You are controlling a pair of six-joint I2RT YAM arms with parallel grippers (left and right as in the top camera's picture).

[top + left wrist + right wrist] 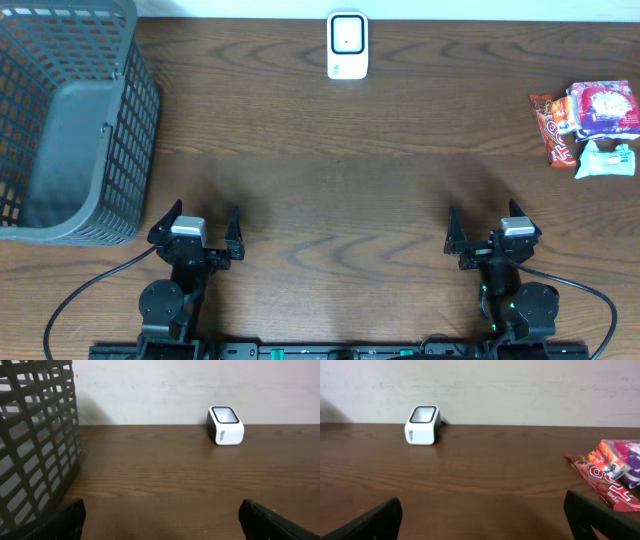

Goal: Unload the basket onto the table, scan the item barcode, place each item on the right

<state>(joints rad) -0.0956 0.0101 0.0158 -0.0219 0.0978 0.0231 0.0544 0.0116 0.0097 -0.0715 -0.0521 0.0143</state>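
Note:
A pile of snack packets lies at the far right: a red-brown bar wrapper (553, 128), a purple and pink packet (606, 108) and a pale green packet (607, 160). The right wrist view shows the bar wrapper (606, 483) at its right edge. A white barcode scanner (347, 45) stands at the table's back middle, seen also as the scanner (225, 425) and the scanner (422, 425) in the two wrist views. My left gripper (199, 224) and right gripper (486, 226) hover above the table near the front edge, both open and empty, far from the packets. Bare wood shows between the left gripper (161, 520) fingers and the right gripper (485, 520) fingers.
A tall dark grey mesh basket (135, 120) takes up the back left corner, just beyond my left gripper; its wall (35, 440) fills the left of the left wrist view. A pale wall runs behind the brown wooden table (330, 200).

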